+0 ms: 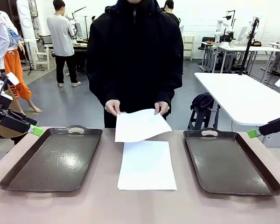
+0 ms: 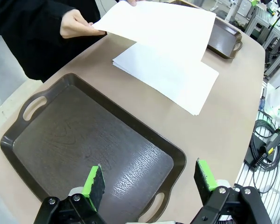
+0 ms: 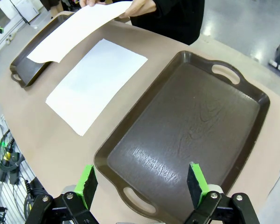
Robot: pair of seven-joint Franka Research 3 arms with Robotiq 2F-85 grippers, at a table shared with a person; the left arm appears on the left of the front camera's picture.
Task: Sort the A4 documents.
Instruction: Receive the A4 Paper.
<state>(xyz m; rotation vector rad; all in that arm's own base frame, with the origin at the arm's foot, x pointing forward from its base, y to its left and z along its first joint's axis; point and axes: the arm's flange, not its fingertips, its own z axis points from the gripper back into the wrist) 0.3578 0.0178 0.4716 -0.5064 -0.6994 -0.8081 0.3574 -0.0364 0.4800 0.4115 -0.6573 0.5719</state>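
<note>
The papers sit mid-table, between the two trays. The stack (image 1: pixel 147 164) lies flat on the table (image 1: pixel 144 205) with its long axis running from the near edge toward the far edge, with a clear strip of bare table between it and each tray. Above its far end the person's hands (image 1: pixel 113 107) hold one sheet (image 1: pixel 139 125) by its far edge. It is skewed and slanting down, and its free end hangs over the far part of the stack.

The left gripper (image 2: pixel 149 179) hovers over the outer side of the left tray (image 1: pixel 51 161), jaws spread wide with nothing between them. The right gripper (image 3: pixel 142 182) hangs over the outer side of the right tray (image 1: pixel 233 163) in the same state — fully open and empty.

Each gripper would have to cross the full width of its own tray to reach the paper — inward, toward the table's middle. Stack and lifted sheet both look centred, so neither arm seems clearly nearer. I judge the raised sheet the likelier target. Its free near end points toward the robot's side, which suits an approach from the near edge better than one across the long side.
</note>
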